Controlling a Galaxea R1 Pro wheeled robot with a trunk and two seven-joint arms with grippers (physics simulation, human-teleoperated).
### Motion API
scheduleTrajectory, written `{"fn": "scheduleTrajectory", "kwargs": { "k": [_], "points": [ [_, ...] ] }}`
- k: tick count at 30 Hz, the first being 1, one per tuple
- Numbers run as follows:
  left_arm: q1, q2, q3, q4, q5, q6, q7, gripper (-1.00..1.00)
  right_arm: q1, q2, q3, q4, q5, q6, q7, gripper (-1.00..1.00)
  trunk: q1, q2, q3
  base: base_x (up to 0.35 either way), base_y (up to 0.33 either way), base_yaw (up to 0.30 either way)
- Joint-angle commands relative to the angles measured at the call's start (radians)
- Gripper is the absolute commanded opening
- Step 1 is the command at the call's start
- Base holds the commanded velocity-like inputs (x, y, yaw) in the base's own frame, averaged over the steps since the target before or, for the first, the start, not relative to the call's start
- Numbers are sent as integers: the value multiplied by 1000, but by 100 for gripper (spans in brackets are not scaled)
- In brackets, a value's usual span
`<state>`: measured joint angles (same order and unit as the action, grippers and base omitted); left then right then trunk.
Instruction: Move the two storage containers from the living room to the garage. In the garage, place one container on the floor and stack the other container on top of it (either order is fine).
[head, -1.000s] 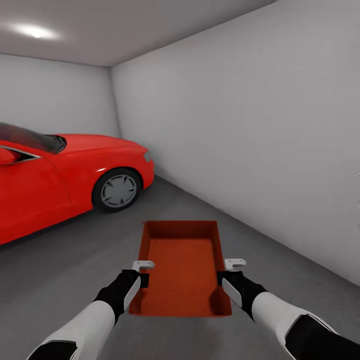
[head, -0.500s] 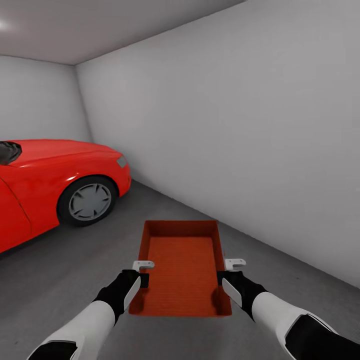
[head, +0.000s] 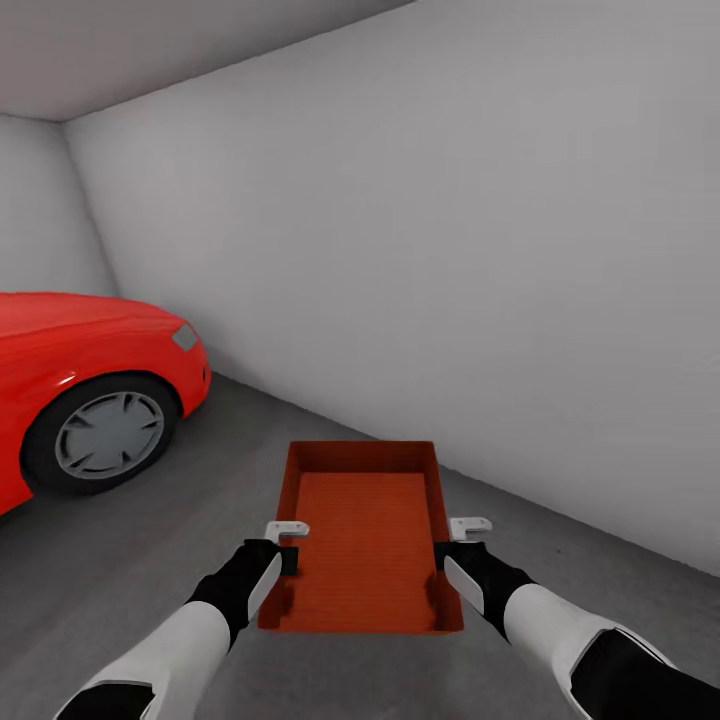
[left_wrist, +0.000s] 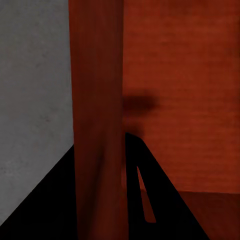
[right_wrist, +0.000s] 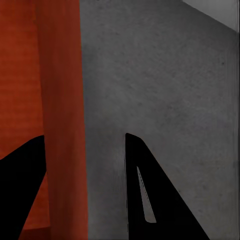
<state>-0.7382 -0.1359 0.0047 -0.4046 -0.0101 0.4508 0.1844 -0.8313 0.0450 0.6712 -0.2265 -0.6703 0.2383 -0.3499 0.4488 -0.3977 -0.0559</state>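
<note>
Grey concrete floor (head: 150, 540) and plain white walls (head: 450, 280) frame a red car (head: 80, 390) at the left. Between the arms hangs one orange-red bin (head: 365, 535), carried above the floor. The left gripper (head: 283, 552) straddles its left wall, jaws closed on it; the right gripper (head: 452, 552) likewise clamps the right wall, one finger (right_wrist: 150, 200) outside.

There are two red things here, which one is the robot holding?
The orange-red rectangular plastic bin: the left gripper and right gripper clamp its long walls. The shiny red car stands apart on the concrete floor.
</note>
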Motion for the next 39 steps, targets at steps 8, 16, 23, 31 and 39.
{"fn": "scheduleTrajectory", "kwargs": {
  "k": [8, 16, 23, 31, 39],
  "points": [
    [0, -5, 1, -2, -2, 6, 6, -100, -2, 9, -24, -36, 1, 6, -4, -100, 1, -2, 1, 322, 0, -282],
    [0, -5, 1, -3, -5, 6, 7, -100, -2, 8, -24, -36, 1, 6, -4, -100, 1, -2, 3, 315, 0, -282],
    [0, -5, 1, -4, -8, 6, 10, -100, -2, 8, -24, -36, 1, 6, -4, -100, 1, -2, 6, 122, 0, -282],
    [0, -5, 1, -4, -8, 6, 10, -100, -2, 7, -24, -36, 1, 6, -4, -100, 1, -2, 9, 5, 0, -282],
    [0, -5, 1, -4, -7, 6, 10, -100, -2, 7, -24, -36, 1, 6, -4, -100, 1, -2, 12, 0, 0, -282]
  ]
}}
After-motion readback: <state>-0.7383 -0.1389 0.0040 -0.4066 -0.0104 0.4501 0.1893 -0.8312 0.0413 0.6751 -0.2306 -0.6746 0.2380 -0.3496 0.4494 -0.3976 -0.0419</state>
